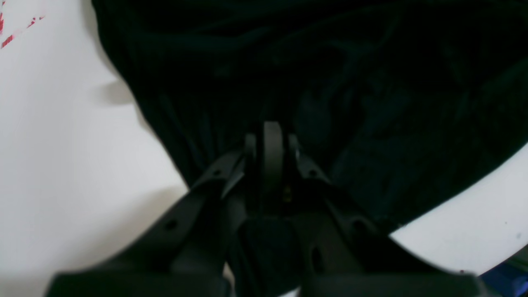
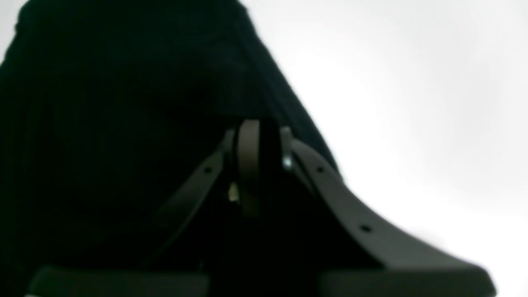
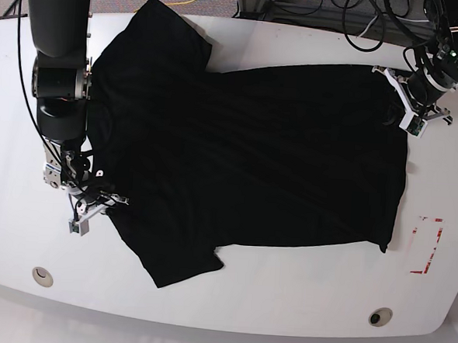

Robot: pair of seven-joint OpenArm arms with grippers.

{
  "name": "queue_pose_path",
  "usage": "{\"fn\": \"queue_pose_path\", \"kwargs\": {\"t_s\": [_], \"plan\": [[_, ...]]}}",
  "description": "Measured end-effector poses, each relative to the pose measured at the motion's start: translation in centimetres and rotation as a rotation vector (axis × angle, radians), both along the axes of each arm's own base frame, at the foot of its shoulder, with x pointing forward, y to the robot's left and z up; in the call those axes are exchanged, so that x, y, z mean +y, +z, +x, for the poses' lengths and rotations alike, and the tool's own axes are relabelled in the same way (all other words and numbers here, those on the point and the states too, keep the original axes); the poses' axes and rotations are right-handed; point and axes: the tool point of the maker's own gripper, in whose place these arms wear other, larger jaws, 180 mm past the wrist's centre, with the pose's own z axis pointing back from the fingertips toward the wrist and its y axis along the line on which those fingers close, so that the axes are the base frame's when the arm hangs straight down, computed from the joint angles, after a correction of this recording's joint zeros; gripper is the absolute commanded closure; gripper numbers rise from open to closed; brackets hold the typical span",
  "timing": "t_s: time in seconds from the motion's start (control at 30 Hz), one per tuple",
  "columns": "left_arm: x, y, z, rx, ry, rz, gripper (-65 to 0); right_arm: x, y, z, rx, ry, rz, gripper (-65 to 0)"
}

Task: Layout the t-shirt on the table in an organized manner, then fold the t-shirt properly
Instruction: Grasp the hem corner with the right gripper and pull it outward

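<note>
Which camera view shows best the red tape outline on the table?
The base view: the red tape outline lies on the white table, beside the t-shirt edge, almost whole. The left wrist view shows only a few red marks in its top left corner. The right wrist view shows none of it.

The base view looks straight down on the whole tabletop [image 3: 283, 299]. Each wrist view sits close behind its hand, facing the t-shirt [image 3: 245, 157], which all three views share.
</note>
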Motion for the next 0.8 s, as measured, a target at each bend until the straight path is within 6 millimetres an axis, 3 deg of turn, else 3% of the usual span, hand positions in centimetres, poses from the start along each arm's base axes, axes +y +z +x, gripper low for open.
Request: {"fn": "queue_pose_path", "kwargs": {"t_s": [0.43,0.8], "plan": [[-0.1,0.0,0.0,0.001,-0.002,-0.001,0.0,-3.5,1.2,0.3,-0.005,-0.062,-0.055,-6.0],[-0.3,0.1,0.1,-0.005,-0.004,-0.006,0.0,-2.8,1.5,0.8,-0.013,-0.053,-0.045,-5.9]]}}
